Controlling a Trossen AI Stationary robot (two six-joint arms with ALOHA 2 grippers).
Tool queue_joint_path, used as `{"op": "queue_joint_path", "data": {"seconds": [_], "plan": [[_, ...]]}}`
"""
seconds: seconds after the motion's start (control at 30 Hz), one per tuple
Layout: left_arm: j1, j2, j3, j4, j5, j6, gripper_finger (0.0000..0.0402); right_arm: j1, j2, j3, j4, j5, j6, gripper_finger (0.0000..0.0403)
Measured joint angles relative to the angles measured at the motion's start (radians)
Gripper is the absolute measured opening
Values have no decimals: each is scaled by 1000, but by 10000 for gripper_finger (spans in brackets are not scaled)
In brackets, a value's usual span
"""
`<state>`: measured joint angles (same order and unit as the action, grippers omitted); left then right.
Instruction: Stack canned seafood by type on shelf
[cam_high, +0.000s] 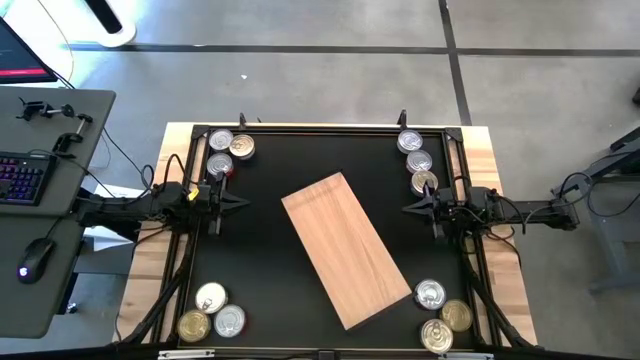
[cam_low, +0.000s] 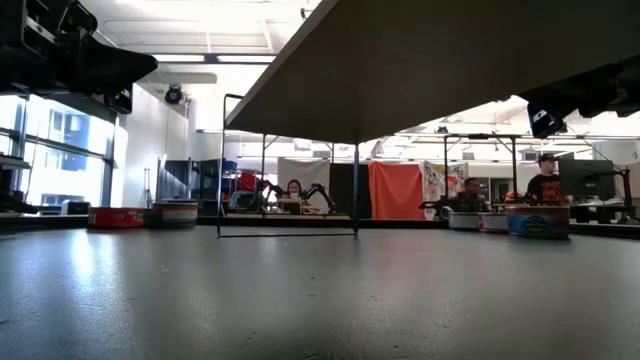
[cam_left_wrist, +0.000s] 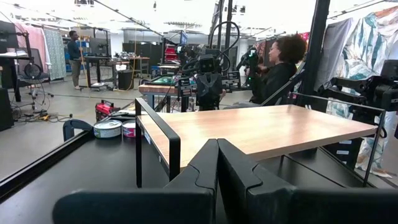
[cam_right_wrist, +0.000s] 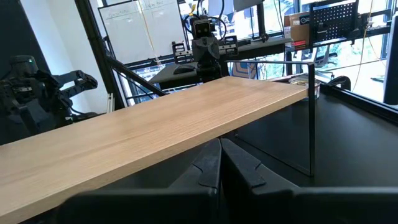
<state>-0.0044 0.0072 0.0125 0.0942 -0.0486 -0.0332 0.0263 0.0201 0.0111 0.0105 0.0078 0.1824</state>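
**Both arms parked at table edges, shelf bare, tins in four corner clusters**

Between the two grippers sits the shelf: light-brown board with visible grain, raised on thin black legs, lying diagonal on the black table. Nothing on top of it.

Hidden or unclear:
- Low view: shelf underside fills the upper frame; only tin sides show at far left and right, lids out of sight.
- High view: tin labels too small to read, so types can't be sorted from above.
- Left wrist view: two tins visible off to one side of the fingers; the rest are out of frame or blocked by the shelf.

Tins: twelve, in threes, silver or gold pull-tab lids.
- One cluster just beside the left gripper, another well apart from it.
- One cluster just beside the right gripper, another well apart.

Grippers: both have fingers pressed together, grasping nothing, tips pointing at the shelf, clear of it.
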Motion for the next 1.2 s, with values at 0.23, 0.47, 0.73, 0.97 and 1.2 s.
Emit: {"op": "queue_joint_path", "data": {"seconds": [0.23, 0.47, 0.73, 0.97, 1.2], "plan": [[0, 0, 0, 0, 0, 0, 0, 0, 0, 0, 0, 0, 0, 0], [0, 0, 0, 0, 0, 0, 0, 0, 0, 0, 0, 0, 0, 0], [0, 0, 0, 0, 0, 0, 0, 0, 0, 0, 0, 0, 0, 0], [0, 0, 0, 0, 0, 0, 0, 0, 0, 0, 0, 0, 0, 0], [-4, 15, -1, 333, -9, -223, 0, 0, 0, 0, 0, 0, 0, 0]]}}
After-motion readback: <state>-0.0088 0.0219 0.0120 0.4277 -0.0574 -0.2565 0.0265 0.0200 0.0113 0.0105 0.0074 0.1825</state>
